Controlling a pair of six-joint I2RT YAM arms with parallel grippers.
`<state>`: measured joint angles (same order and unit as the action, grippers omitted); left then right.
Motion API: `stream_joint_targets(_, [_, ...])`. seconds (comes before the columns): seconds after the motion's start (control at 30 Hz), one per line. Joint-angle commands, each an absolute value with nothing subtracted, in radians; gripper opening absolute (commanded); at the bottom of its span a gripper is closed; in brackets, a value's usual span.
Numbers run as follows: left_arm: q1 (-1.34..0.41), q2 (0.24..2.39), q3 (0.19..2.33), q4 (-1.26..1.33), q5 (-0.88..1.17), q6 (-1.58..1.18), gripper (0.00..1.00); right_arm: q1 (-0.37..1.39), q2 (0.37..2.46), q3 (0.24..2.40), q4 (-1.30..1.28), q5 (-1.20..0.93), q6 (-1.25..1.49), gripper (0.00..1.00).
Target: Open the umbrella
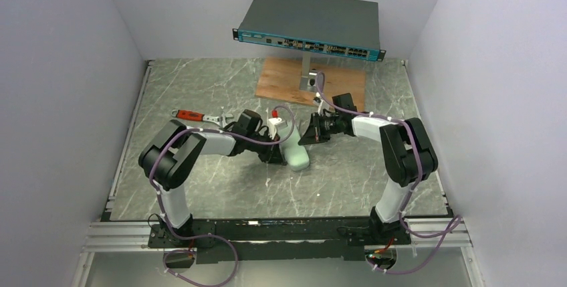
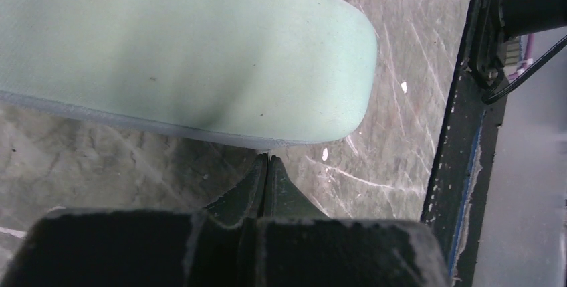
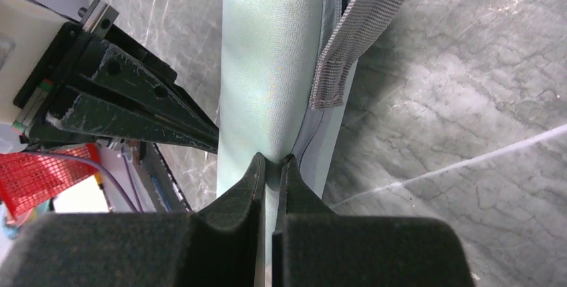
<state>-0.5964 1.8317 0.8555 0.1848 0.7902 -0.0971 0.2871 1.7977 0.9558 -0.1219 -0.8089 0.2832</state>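
In the middle of the table (image 1: 374, 173): a mint-green case (image 1: 296, 153) is on the marble, between the two grippers.
Umbrella: none of its fabric, shaft or handle is seen in any view; whether it is inside the case cannot be told.
Case detail: a grey seam is run along one long edge, and a grey woven strap (image 3: 361, 26) is attached there.
Left gripper (image 2: 267, 161): the fingers are pressed fully together with nothing between them; the tips are set against the case's long side, near its rounded end.
Right gripper (image 3: 271, 165): the fingers are drawn almost together at the case's seam edge; whether a zip tab or fabric is pinched cannot be told.
Far edge: a network switch (image 1: 311, 23) is raised on a stand over a wooden board (image 1: 337, 86).
Left of the case: a red-handled tool (image 1: 190, 114) is laid on the marble.
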Motion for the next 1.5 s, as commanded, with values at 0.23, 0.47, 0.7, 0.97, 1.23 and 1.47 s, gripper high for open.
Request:
stream_joint_targets(0.23, [-0.465,1.927,1.108,-0.071,0.833,-0.040,0.00,0.284,1.658,0.970,-0.478,-0.777,-0.267,0.62])
stream_joint_targets(0.47, [-0.434,1.995,1.249,-0.201,0.906,0.100,0.00,0.283,1.463,0.947,-0.603,-0.714,-0.860,0.78])
stream_joint_targets(0.7, [-0.433,2.040,1.313,-0.310,0.932,0.169,0.00,0.311,1.433,0.896,-0.440,-0.738,-1.394,0.90])
stream_joint_targets(0.97, [-0.433,2.038,1.316,-0.291,0.918,0.146,0.00,0.362,1.663,1.100,-0.526,-0.806,-1.734,0.96])
stream_joint_targets(1.23, [-0.433,2.057,1.358,-0.296,0.905,0.135,0.00,0.389,1.772,1.172,-0.580,-0.831,-2.000,0.96])
stream_joint_targets(1.47, [-0.434,2.048,1.349,-0.273,0.903,0.118,0.00,0.406,1.895,1.259,-0.644,-0.757,-2.071,0.89])
